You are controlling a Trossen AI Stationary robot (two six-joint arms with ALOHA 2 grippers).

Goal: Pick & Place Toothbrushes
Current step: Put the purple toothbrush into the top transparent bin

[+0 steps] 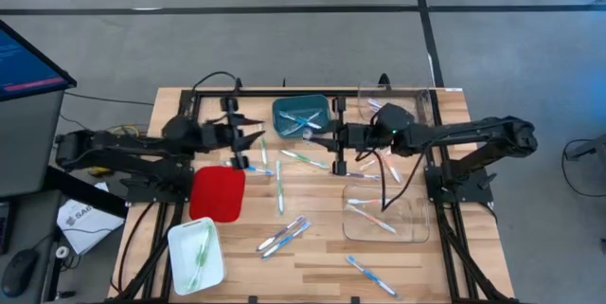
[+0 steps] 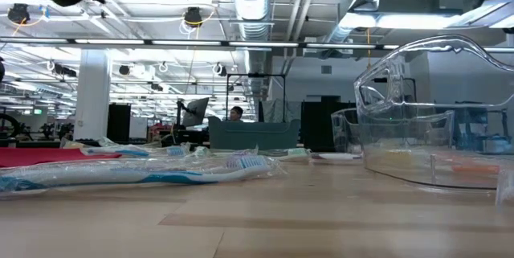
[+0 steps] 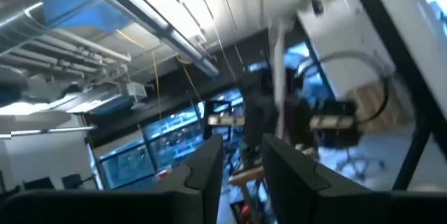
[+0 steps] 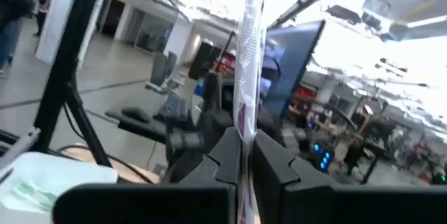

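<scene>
Teal tray (image 1: 301,117) sits at the table's far edge; from above we see the left gripper (image 1: 254,139) and right gripper (image 1: 327,140) raised on either side, loose toothbrushes (image 1: 284,236) scattered below. Level with the table, a wrapped toothbrush (image 2: 144,172) lies near; both grippers are cut off. Our left wrist shows fingers (image 3: 202,172) part-open, holding nothing we can make out. Our right wrist shows fingers (image 4: 227,155) clamped on a wrapped pink brush (image 4: 246,91), upright.
</scene>
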